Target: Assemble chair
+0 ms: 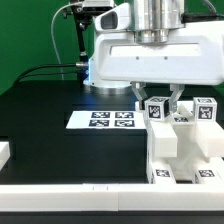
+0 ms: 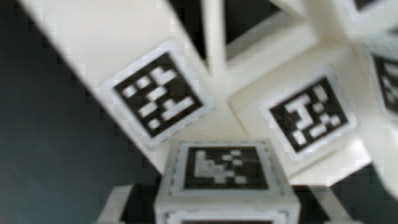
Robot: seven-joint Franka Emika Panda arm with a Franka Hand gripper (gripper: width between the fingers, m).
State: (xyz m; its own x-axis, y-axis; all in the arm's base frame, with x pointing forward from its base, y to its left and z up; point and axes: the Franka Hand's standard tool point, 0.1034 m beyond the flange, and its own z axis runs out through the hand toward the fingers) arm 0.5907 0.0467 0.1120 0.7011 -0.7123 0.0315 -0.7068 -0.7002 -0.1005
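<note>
The partly built chair (image 1: 186, 150) stands at the exterior view's right, chunky white pieces with black-and-white tags. My gripper (image 1: 158, 103) reaches down from above. Its dark fingers sit on both sides of a tagged white post (image 1: 157, 111) at the top of the chair. A second tagged post (image 1: 205, 108) rises to the right of it. In the wrist view the post (image 2: 222, 165) fills the gap of my gripper (image 2: 222, 207), with a finger (image 2: 134, 205) pressed against its side. Beyond it lie two tagged chair panels (image 2: 160, 95) (image 2: 306, 115).
The marker board (image 1: 112, 119) lies flat on the black table, left of the chair. A white rail (image 1: 60, 196) runs along the front edge and a white block (image 1: 4, 152) sits at the left edge. The arm's base (image 1: 100, 62) and cables stand behind.
</note>
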